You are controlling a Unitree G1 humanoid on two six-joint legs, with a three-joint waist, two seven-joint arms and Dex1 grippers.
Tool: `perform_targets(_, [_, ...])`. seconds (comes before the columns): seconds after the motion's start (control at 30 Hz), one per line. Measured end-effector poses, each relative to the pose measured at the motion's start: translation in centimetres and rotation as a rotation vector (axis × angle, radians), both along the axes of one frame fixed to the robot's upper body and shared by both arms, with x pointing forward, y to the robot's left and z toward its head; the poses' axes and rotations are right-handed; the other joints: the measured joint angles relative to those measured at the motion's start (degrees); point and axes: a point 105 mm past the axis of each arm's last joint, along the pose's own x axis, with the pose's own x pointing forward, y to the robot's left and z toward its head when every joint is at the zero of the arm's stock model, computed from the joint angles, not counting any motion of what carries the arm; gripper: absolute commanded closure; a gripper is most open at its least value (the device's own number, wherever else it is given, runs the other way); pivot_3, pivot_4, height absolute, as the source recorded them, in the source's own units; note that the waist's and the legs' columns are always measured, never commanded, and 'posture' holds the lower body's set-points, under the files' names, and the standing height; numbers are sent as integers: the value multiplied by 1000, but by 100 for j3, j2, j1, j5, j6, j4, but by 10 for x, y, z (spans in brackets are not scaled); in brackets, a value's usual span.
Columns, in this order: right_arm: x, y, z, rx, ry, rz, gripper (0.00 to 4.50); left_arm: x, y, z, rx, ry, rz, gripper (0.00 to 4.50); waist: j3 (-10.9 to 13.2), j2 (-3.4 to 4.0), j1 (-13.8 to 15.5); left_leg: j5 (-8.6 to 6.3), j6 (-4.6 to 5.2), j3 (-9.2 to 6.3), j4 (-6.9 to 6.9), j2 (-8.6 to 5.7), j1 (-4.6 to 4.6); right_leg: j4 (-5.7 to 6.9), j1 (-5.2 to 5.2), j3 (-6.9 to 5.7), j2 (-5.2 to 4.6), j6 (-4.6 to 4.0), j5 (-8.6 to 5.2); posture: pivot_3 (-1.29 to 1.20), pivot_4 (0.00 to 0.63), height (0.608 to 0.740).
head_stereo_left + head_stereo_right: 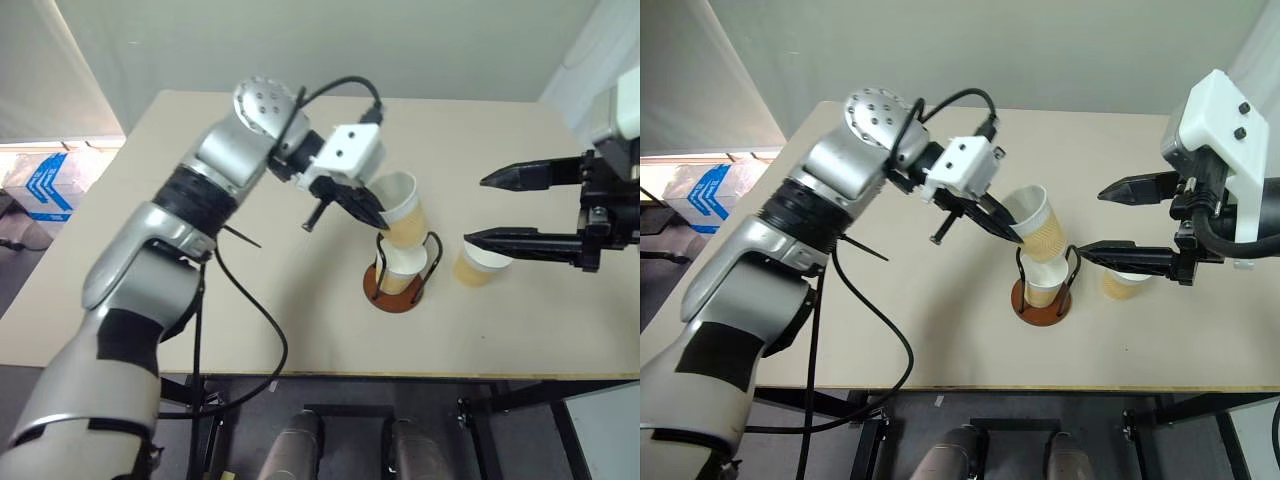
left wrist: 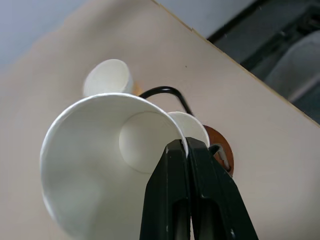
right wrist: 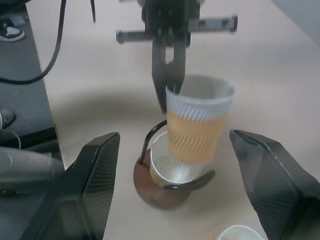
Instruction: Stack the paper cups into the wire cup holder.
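Observation:
My left gripper [image 1: 375, 215] is shut on the rim of a paper cup [image 1: 402, 208], holding it tilted just above the wire cup holder [image 1: 375, 290]. That holder has a reddish-brown disc base and thin black wire loops. A second cup [image 1: 402, 268] sits upright inside it. The held cup's bottom hangs over this cup's mouth; I cannot tell whether they touch. A third cup [image 1: 478, 265] stands on the table right of the holder. My right gripper [image 1: 473, 210] hovers open above that cup, with nothing between its fingers. In the left wrist view the fingertips [image 2: 186, 150] pinch the held cup's wall [image 2: 100, 165].
The beige table [image 1: 300, 330] has its front edge close below the holder. A black cable [image 1: 250, 300] loops down from my left arm over that edge. A blue-and-white box [image 1: 45, 180] lies on the floor off the table's left side.

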Motion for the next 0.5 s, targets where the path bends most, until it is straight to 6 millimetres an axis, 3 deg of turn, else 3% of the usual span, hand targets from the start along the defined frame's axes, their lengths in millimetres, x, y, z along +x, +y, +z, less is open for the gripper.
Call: perform_targets(0.5, [-2,-6,-1,1,-3,-18,782,-2,-12,-19,160,-148,-131,4489,0,0,11,-5,9,18,7,-7,-1,-4,3,3,-14,25,-3,0,150,740])
